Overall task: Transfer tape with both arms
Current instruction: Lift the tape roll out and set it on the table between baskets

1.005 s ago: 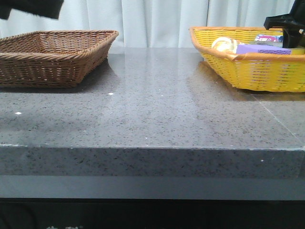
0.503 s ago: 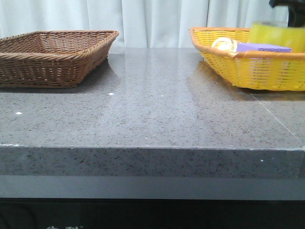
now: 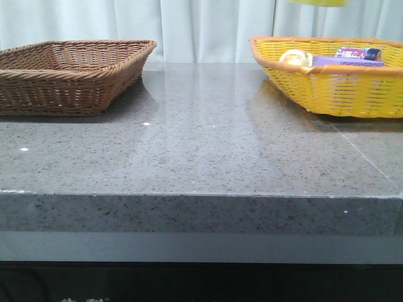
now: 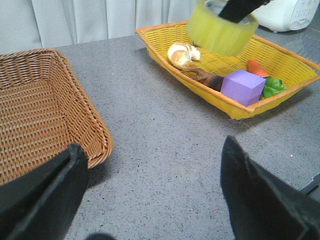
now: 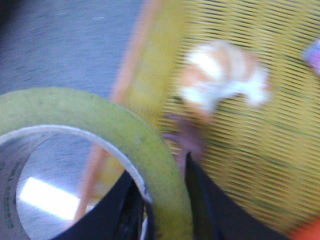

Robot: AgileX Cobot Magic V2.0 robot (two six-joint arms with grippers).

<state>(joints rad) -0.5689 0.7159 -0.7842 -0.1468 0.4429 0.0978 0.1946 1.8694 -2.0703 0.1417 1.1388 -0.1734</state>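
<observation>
Two dark fingers of the right gripper [image 5: 162,210] are seen clamped across the wall of the tape [image 5: 115,135] at the lower centre of the right wrist view, one finger inside the white printed core and one on the glossy yellow outside. The roll is held clear of the yellow basket [image 5: 240,165], whose weave is blurred across the right half of that frame, with a pale bread-like item [image 5: 225,80] lying in it at the upper right.

In the left wrist view, the same tape [image 4: 221,29] is shown lifted at the top centre-right, gripped from above by a black finger and hanging over the yellow basket [image 4: 200,87]. Below it in the basket are seen the bread-like item [image 4: 183,54], a purple block [image 4: 242,86], and orange and green pieces at the right.

The left gripper [image 4: 150,200] is held wide apart and empty at the bottom of that frame, its fingers [image 4: 55,195] over grey countertop [image 4: 160,135], well apart from the tape. A brown wicker basket [image 4: 40,110] fills the left side.

In the front view, only the tape's lower edge [image 3: 315,2] is caught at the top right, above the yellow basket [image 3: 334,88]; the brown basket [image 3: 69,75] sits at the upper left.
</observation>
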